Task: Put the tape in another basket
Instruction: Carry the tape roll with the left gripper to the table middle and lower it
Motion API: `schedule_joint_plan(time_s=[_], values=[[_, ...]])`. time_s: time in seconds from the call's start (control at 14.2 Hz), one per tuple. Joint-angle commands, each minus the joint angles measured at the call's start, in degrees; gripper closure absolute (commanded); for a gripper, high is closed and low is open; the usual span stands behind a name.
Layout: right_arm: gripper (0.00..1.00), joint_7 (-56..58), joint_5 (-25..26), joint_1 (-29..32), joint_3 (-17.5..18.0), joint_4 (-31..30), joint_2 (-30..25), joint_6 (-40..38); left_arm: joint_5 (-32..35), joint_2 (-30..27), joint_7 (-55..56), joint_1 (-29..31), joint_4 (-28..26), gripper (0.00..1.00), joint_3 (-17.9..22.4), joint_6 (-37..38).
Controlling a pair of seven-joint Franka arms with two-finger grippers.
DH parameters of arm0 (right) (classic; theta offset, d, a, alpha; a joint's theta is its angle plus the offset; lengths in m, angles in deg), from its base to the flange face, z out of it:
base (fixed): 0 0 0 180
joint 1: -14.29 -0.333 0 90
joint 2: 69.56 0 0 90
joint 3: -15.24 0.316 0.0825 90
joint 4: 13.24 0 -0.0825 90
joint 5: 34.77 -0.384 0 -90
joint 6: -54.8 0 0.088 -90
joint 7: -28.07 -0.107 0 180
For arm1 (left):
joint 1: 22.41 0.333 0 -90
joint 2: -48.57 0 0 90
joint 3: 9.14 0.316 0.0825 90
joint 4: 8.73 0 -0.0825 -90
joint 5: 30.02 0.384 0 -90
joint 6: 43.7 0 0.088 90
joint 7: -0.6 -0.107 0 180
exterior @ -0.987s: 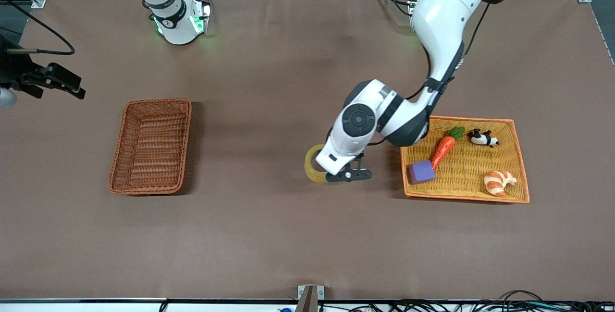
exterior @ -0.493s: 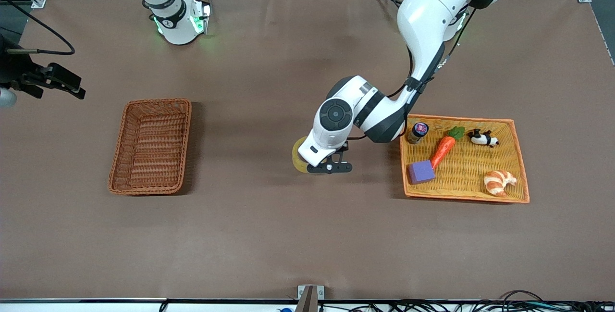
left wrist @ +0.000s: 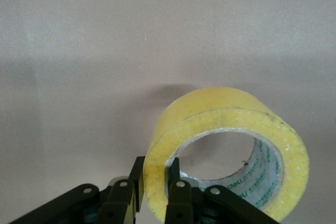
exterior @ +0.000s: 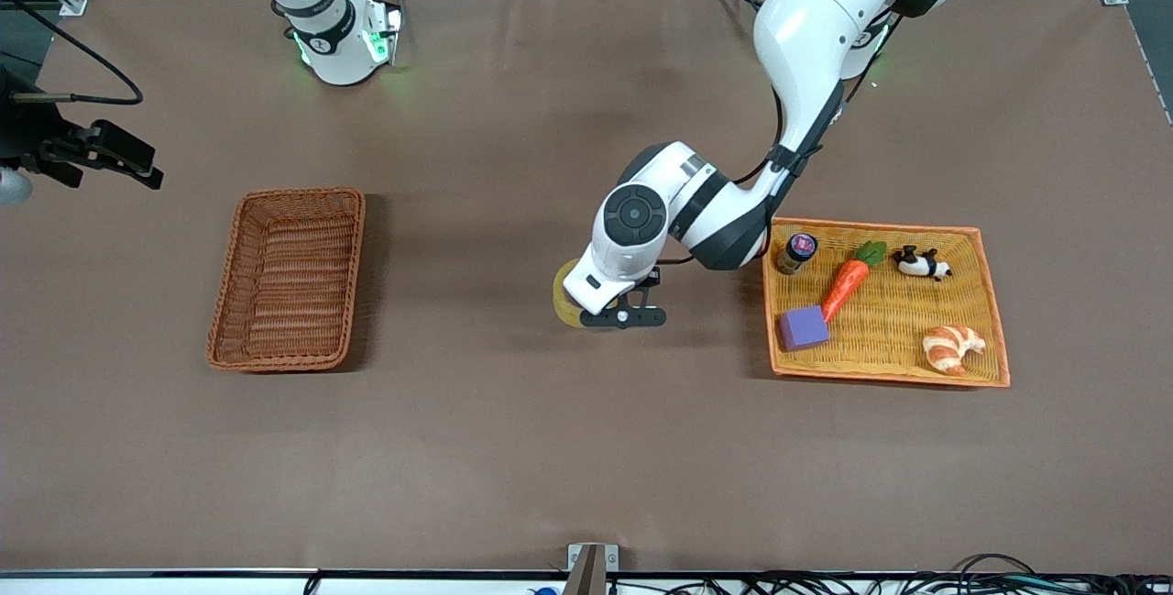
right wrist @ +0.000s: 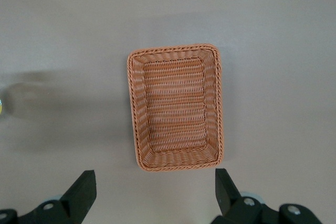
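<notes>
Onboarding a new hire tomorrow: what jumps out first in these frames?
The left gripper is shut on the tape over bare table, between the basket and the orange tray. The basket holds nothing; the right gripper hangs open above it. The tray holds a carrot, purple block, croissant, panda and small jar.

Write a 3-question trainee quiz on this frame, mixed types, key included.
1. True or false: the tape lies in the reddish-brown basket.
2. Which gripper holds the tape? A) left gripper B) right gripper
3. Fill in: the croissant lies in the orange-yellow ____.

Key: 1 false: the left gripper's fingers pinch its wall, over the table between basket and tray. 2 A; the right gripper is open, above the basket. 3 tray.
</notes>
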Motion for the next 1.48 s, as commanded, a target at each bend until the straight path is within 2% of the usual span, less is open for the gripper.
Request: schedule_joint_plan(time_s=[0.0, 0.42, 0.56, 0.7, 0.78, 0.85, 0.92, 1.06, 1.27, 1.41], values=[[0.00, 0.45, -0.98, 0.61, 0.37, -0.54, -0.32, -0.03, -0.96, 1.68, -0.13, -0.56, 3.27, 0.99, -0.05, 0.38], [0.00, 0.45, -0.98, 0.61, 0.45, -0.46, -0.32, -0.30, -0.96, 4.67, -0.13, -3.01, 4.06, 0.95, -0.14, -5.33], [0.00, 0.45, -0.98, 0.52, 0.45, -0.54, -0.32, -0.47, -0.96, 4.76, -0.31, -3.10, 3.80, 0.85, 0.04, -5.34], [0.00, 0.45, -0.98, 0.52, 0.45, -0.54, -0.32, -0.47, -0.87, 4.67, -0.31, -3.46, 3.36, 0.63, 0.13, -5.16], [0.00, 0.45, -0.98, 0.52, 0.45, -0.63, -0.32, -0.47, -0.96, 4.33, -0.22, -3.11, 3.36, 0.41, 0.04, -5.16], [0.00, 0.45, -0.98, 0.52, 0.45, -0.72, -0.32, -0.47, -0.96, 4.06, 0.22, -3.02, 3.18, 0.14, 0.12, -5.08], [0.00, 0.45, -0.98, 0.52, 0.45, -0.72, -0.32, -0.47, -0.96, 3.54, 0.31, -2.84, 3.01, 0.00, 0.04, -4.64], [0.00, 0.45, -0.98, 0.52, 0.45, -0.81, -0.32, -0.38, -1.05, 1.43, 0.31, -2.49, 2.39, 0.00, 0.04, -3.59], [0.00, 0.45, -1.07, -0.61, 1.15, -0.72, 0.03, 1.02, -0.26, -3.66, -0.48, -1.18, 2.13, 0.00, 0.30, 5.61], [0.00, -0.34, -0.98, -0.71, 5.09, -0.72, 1.69, 4.26, -0.08, -8.74, -0.75, 1.80, 0.04, 0.00, 0.48, 8.54]])
